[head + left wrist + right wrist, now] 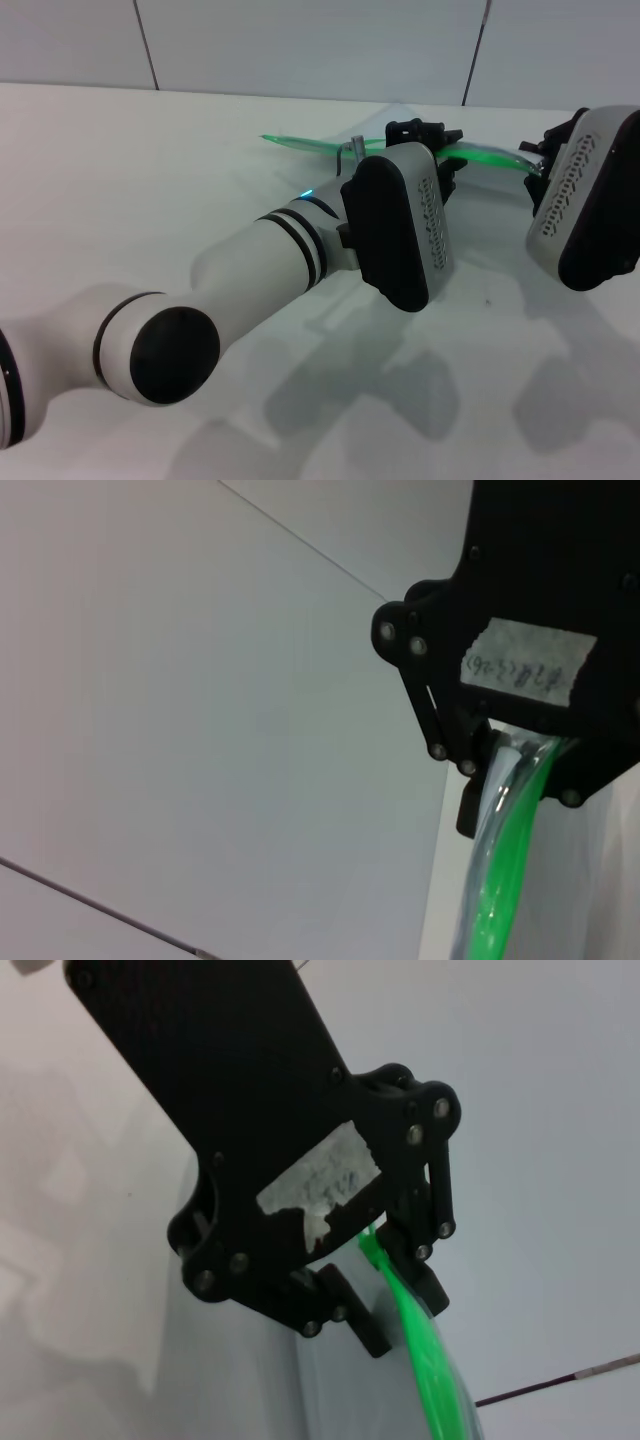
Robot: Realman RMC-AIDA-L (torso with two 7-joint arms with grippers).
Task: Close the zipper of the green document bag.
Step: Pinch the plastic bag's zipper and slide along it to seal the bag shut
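We've got both claws on the zipper (300, 143) edge of the green document bag (600, 900), which is lifted off the white tabletop (120, 180): left claw (505, 765) clamped mid-strip, right claw (385, 1260) open around its right end. Strip bows between them; its left tip hangs free, open tabletop all round, wall panels (300, 45) behind

left gripper (432, 150) clamped, right gripper (535, 150) open
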